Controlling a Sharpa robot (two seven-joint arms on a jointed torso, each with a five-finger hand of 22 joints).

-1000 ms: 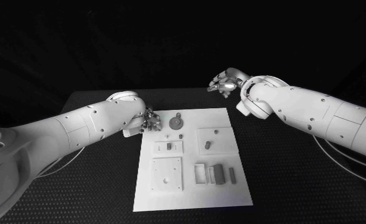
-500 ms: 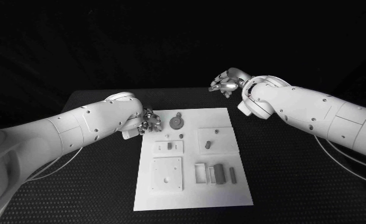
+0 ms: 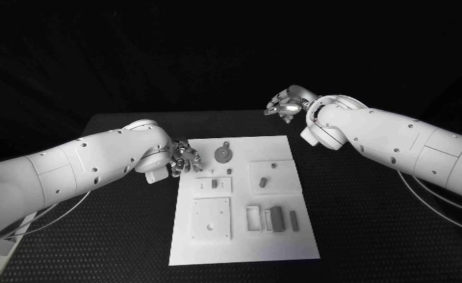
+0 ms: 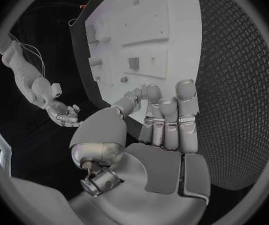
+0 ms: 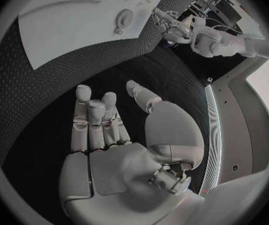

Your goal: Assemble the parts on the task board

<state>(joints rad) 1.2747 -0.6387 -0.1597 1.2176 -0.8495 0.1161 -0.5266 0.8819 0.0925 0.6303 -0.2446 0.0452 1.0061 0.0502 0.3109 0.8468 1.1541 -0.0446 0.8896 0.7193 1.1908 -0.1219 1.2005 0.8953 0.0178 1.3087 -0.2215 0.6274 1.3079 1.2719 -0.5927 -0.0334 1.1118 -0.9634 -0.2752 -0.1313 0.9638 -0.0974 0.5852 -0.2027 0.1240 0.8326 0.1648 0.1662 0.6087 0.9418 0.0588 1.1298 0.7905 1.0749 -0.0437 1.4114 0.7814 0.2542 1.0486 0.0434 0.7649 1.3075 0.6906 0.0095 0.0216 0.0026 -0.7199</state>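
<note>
Wrist views show left hand [image 4: 162,130] nearly closed in a pinch, right hand [image 5: 103,130] empty and part open.

**Layout on table, head view**

Task board [image 3: 241,239] at middle of table [image 3: 115,243], long side running away from robot. Round part [image 3: 222,155] at far end of board, left of centre. Nearer, two raised plates side by side: left plate [image 3: 213,187], right plate [image 3: 272,177] carrying a small part [image 3: 263,181]. Nearest row: square plate [image 3: 210,219] on left, upright parts [image 3: 276,219] on right. Left hand [image 3: 183,158] just beside board's far left edge. Right hand [image 3: 286,106] beyond board's far right corner, well apart.
</note>
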